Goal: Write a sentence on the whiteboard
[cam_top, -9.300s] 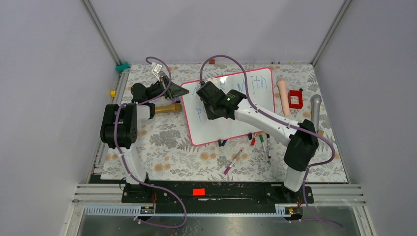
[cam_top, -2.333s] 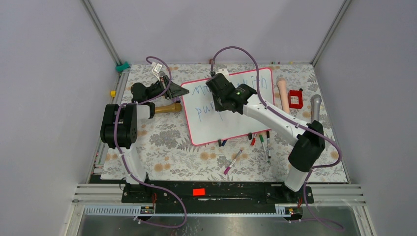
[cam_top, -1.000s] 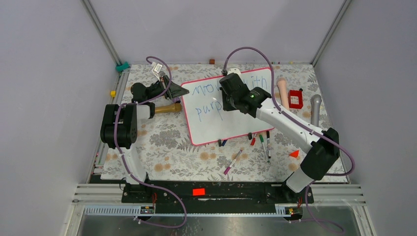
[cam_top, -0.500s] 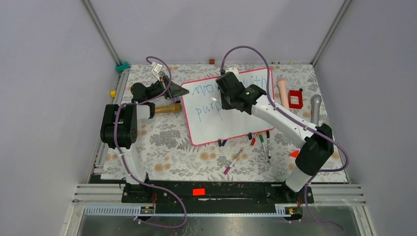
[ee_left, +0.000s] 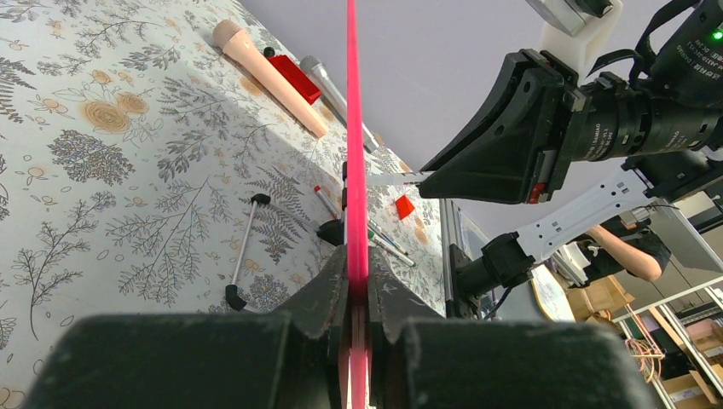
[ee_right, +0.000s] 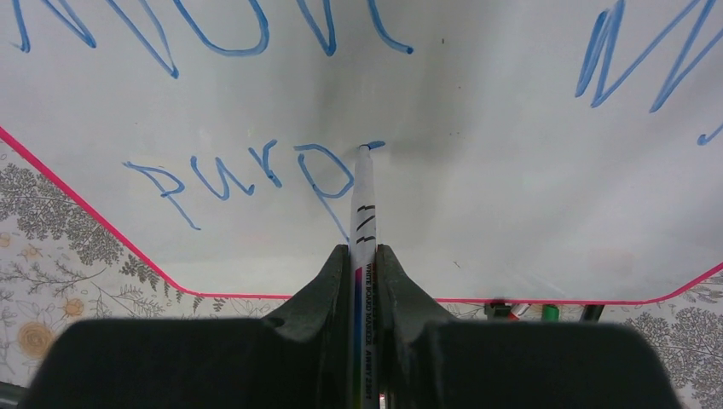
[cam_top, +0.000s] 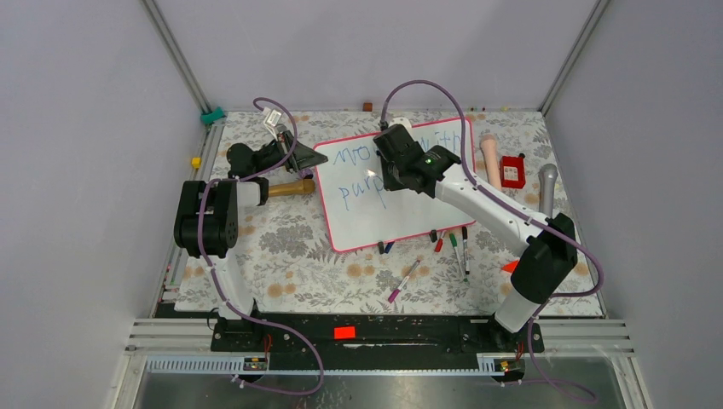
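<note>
The whiteboard [cam_top: 401, 217] sits clamped in the left tool [ee_left: 356, 277]; right tool [ee_right: 365, 256] pinches a marker [ee_right: 364, 200].

a floral-print surface [cam_top: 298, 256] lies below everything. the whiteboard [cam_top: 401, 217] is held above it, below the right end effector [ee_right: 365, 254], with its left rim at the left end effector [ee_left: 356, 268]. on the near side of the right end effector, by the board's near edge, lie several loose markers [cam_top: 456, 247]. a pink-capped marker [cam_top: 404, 280] lies nearer still. to the right of the right end effector, a beige cylinder [cam_top: 491, 166], a red box [cam_top: 512, 171] and a grey rod [cam_top: 546, 189] lie side by side. a tan wooden cylinder [cam_top: 292, 188] lies just beside the left end effector.
</note>
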`<state>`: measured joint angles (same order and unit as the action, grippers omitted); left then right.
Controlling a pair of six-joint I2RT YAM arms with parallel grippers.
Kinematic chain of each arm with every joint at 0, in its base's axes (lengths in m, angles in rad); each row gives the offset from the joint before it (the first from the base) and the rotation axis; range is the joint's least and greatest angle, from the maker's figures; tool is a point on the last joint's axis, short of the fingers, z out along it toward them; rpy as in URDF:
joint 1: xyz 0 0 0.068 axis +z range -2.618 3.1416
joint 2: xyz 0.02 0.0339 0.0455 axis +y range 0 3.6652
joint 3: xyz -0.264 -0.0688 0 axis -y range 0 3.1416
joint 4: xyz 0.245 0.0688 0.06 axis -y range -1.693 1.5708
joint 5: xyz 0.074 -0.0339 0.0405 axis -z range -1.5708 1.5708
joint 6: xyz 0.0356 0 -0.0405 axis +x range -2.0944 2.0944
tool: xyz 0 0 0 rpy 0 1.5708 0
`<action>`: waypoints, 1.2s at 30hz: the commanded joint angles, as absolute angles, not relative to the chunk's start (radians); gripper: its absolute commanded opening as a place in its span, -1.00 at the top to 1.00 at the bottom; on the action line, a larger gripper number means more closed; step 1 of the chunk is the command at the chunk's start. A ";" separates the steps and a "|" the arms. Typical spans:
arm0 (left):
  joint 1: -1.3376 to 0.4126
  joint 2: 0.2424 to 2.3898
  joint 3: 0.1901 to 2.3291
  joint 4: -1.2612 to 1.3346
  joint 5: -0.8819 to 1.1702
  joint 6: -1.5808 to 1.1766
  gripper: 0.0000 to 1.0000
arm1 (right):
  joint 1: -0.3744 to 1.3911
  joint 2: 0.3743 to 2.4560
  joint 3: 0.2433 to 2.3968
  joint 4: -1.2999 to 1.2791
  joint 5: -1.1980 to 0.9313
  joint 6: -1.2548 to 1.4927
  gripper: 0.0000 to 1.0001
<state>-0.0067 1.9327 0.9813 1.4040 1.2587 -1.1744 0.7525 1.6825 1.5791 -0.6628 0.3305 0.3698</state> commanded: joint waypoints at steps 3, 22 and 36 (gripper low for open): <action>-0.006 1.896 1.009 1.481 1.295 -1.169 1.00 | 0.748 1.681 1.540 -0.638 0.281 0.375 1.00; -0.003 1.904 1.014 1.480 1.299 -1.170 1.00 | 0.740 1.741 1.661 -0.715 0.447 0.358 1.00; -0.004 1.902 1.006 1.480 1.296 -1.167 1.00 | 0.738 1.725 1.641 -0.651 0.316 0.361 1.00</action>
